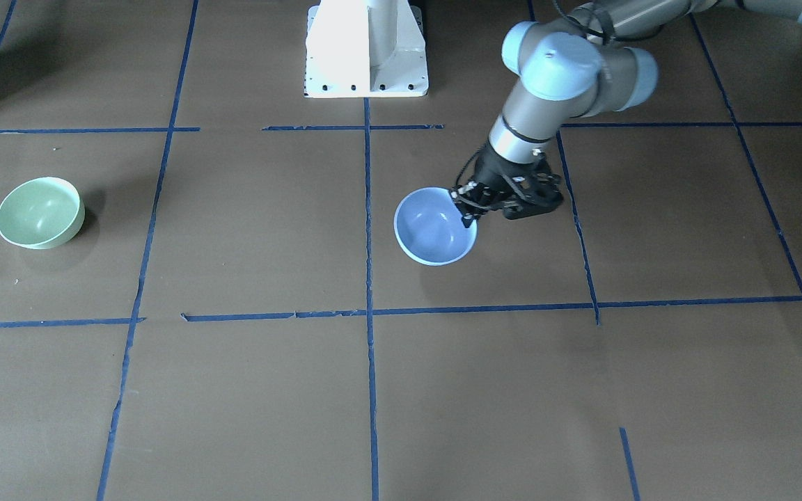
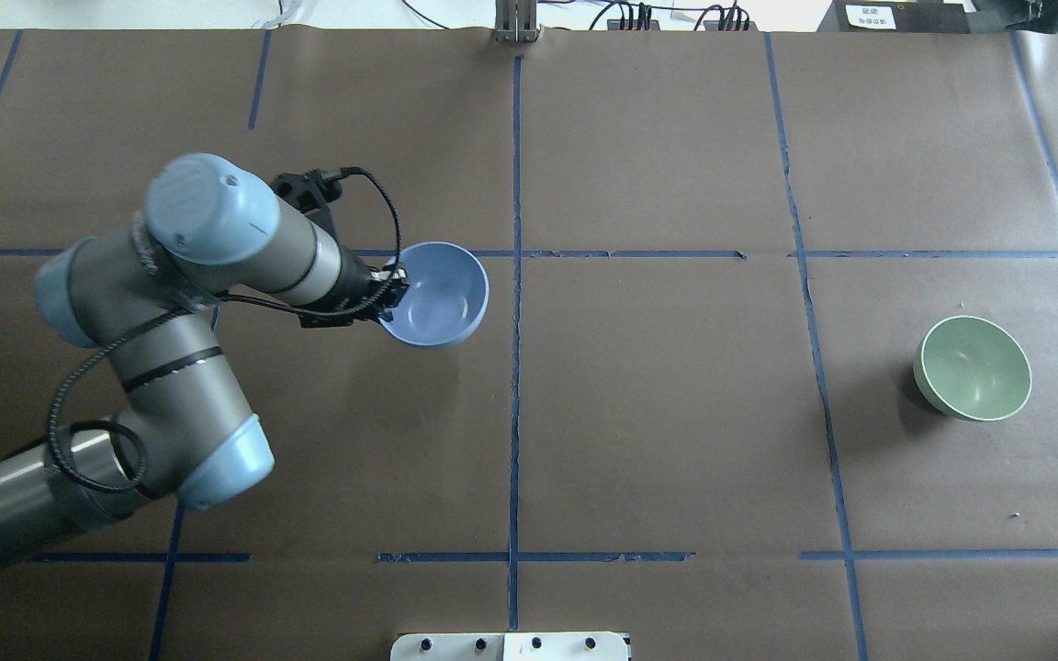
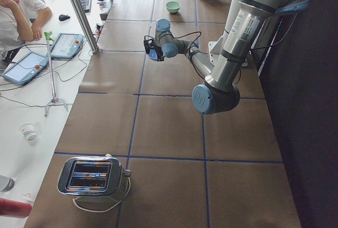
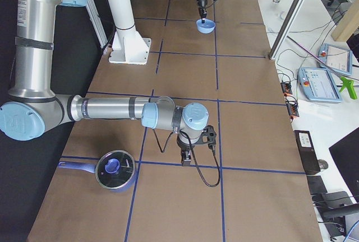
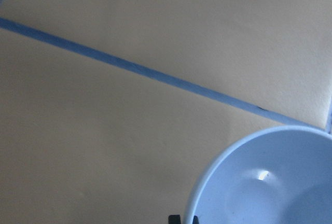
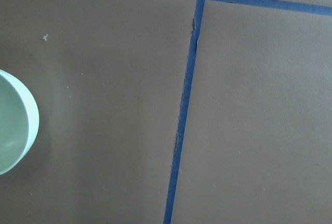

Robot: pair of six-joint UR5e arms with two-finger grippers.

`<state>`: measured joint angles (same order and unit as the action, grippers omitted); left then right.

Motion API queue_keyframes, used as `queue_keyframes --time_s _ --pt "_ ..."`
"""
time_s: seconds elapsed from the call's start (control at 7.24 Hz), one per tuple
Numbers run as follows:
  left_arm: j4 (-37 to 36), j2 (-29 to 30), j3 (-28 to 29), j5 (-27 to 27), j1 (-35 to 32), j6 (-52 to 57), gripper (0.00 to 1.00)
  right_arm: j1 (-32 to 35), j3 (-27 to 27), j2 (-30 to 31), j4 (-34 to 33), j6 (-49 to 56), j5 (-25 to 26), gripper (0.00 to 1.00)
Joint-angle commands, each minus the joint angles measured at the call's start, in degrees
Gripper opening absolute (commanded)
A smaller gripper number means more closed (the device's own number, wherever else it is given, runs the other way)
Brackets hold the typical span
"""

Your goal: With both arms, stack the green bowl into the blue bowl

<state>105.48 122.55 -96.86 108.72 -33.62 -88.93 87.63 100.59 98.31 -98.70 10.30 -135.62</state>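
Note:
The blue bowl (image 1: pixel 434 228) hangs a little above the brown table, left of the centre line in the overhead view (image 2: pixel 437 294). My left gripper (image 1: pixel 467 209) is shut on its near rim; it also shows in the overhead view (image 2: pixel 391 289). The bowl's inside fills the lower right of the left wrist view (image 5: pixel 270 182). The green bowl (image 1: pixel 40 212) stands upright and alone on the table at the far right in the overhead view (image 2: pixel 974 367). Its rim shows at the left edge of the right wrist view (image 6: pixel 15 125). My right gripper (image 4: pixel 186 161) points down over the table; it is open.
The white pedestal base (image 1: pixel 366 49) stands at the robot's edge. A toaster (image 3: pixel 92 175) sits at the table's left end, and a pot with a blue-knobbed lid (image 4: pixel 115 169) at the right end. Blue tape lines grid the table. An operator (image 3: pixel 16 11) sits beside it.

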Motion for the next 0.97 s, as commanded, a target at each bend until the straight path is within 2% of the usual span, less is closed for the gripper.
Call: queue_keyframes --time_s 0.0,0.28,0.41,0.55,0.83 --pt "-1.2 8.0 7.8 -4.3 4.6 -3.3 0.0 0.0 -0.1 0.0 0.0 0.0 0.0 1.0" --pt "-1.1 7.7 7.9 -4.3 5.3 -2.9 0.02 0.0 -0.2 0.0 0.0 0.0 0.0 1.0" --pt "-1.2 7.6 7.9 -4.3 5.3 -3.0 0.11 0.0 -0.2 0.0 0.0 0.1 0.0 1.0" --pt "-1.2 7.5 7.9 -4.3 5.3 -3.0 0.34 -0.2 -0.2 0.0 0.1 0.2 0.2 1.0" --pt "-1.2 7.4 7.1 -4.2 5.3 -2.7 0.95 -0.4 -0.2 -0.5 0.0 0.0 0.1 1.0"
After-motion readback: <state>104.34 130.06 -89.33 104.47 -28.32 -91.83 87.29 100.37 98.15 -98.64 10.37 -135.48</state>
